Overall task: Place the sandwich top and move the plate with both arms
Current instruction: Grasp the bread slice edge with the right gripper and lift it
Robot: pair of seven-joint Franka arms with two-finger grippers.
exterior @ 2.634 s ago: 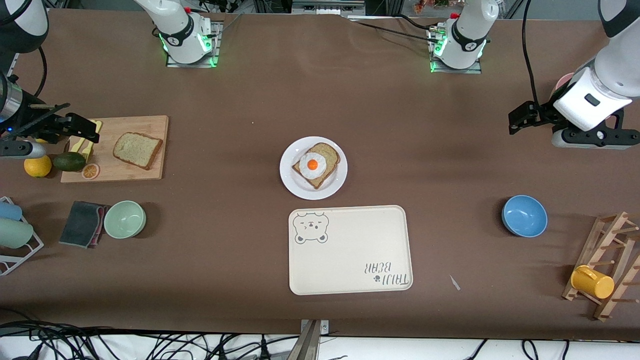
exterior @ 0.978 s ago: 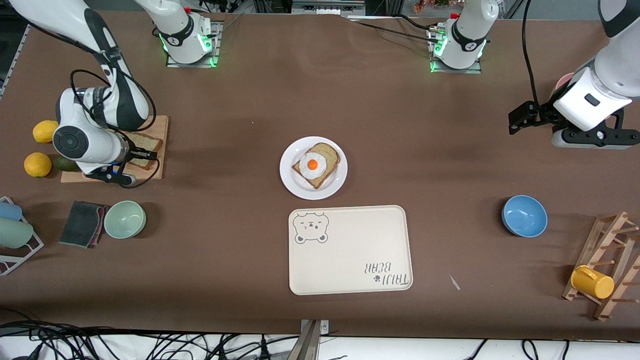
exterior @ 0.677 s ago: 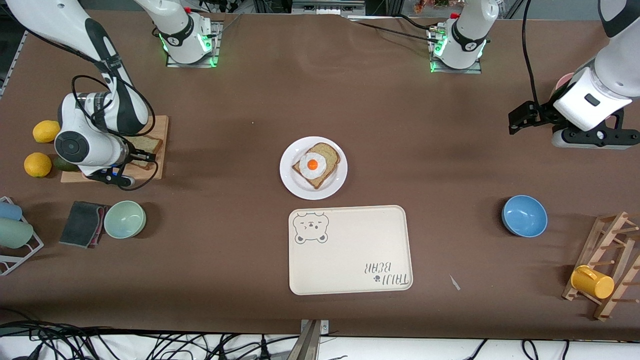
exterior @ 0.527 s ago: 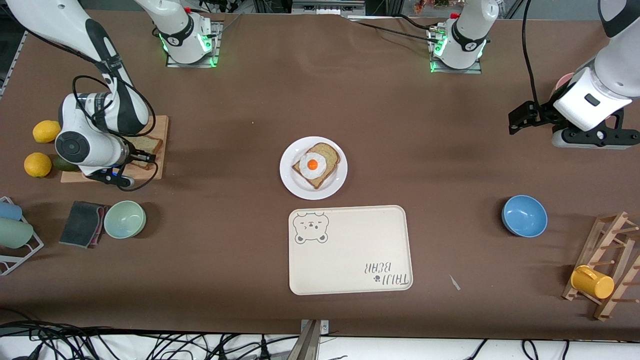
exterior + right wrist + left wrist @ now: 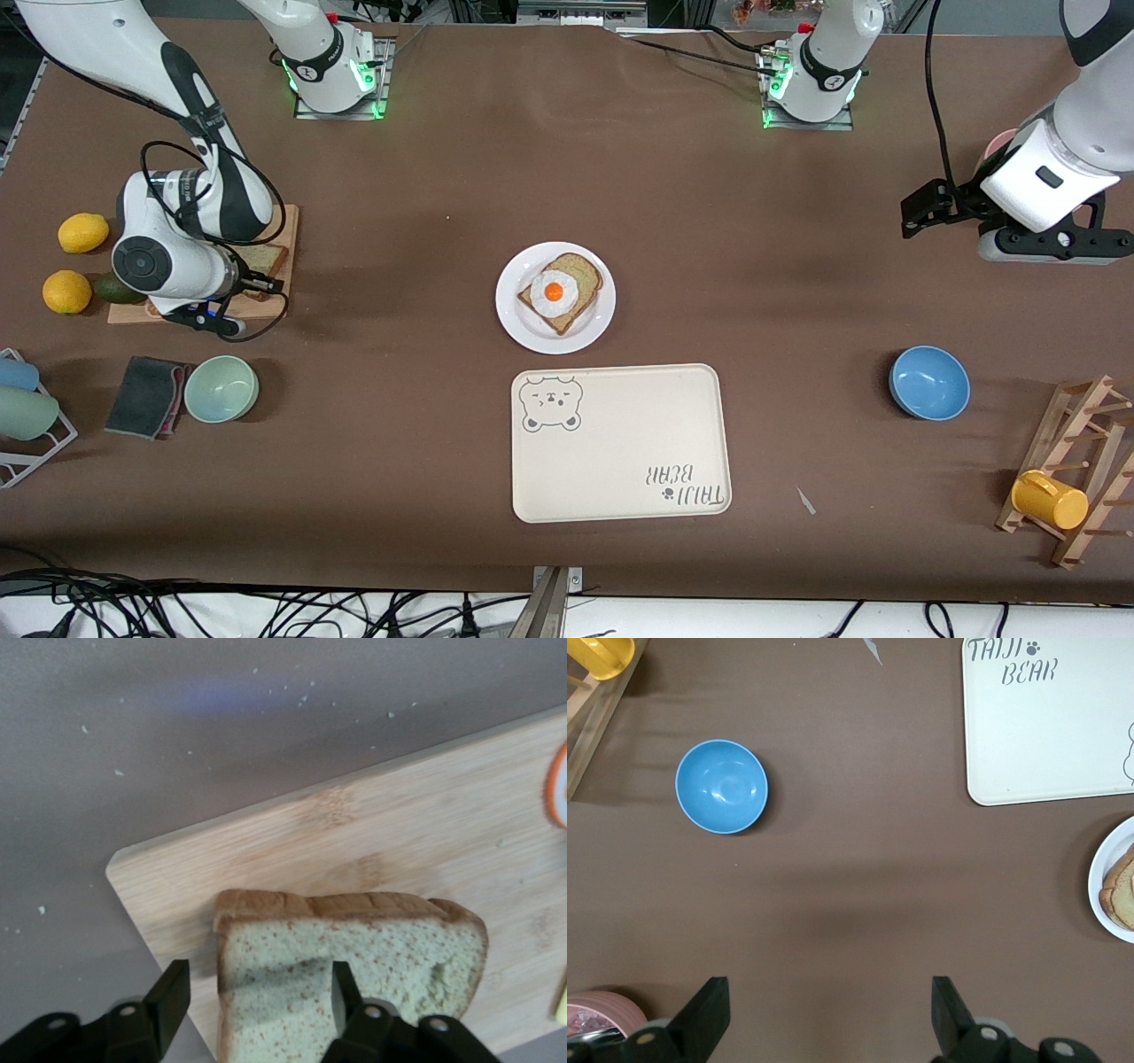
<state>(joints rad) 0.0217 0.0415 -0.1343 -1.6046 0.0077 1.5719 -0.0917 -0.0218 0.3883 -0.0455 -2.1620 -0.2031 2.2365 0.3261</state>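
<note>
Right tool (image 5: 257, 997) low over sandwich top (image 5: 354, 974) on cutting board (image 5: 399, 842), middle-left of front frame. Jaws part-way closed, straddling slice corner: one finger (image 5: 341, 992) on crumb face, other off crust edge; grip not yet firm. Judgement: finish squeeze gently, lift straight, keep slice level.

Plate (image 5: 514, 315) at frame centre, carrying egg slice (image 5: 561, 291), just above bear tray (image 5: 620, 443).

Left tool (image 5: 828, 1019) waits wide open over bare worktop (image 5: 850, 895), right edge of front frame.

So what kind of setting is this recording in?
Most likely a robot lab's tabletop staged as a mock kitchen: two arm bases bolted to a brown-covered table, loose cables along its edge, and breakfast props such as a cutting board and bear tray.
</note>
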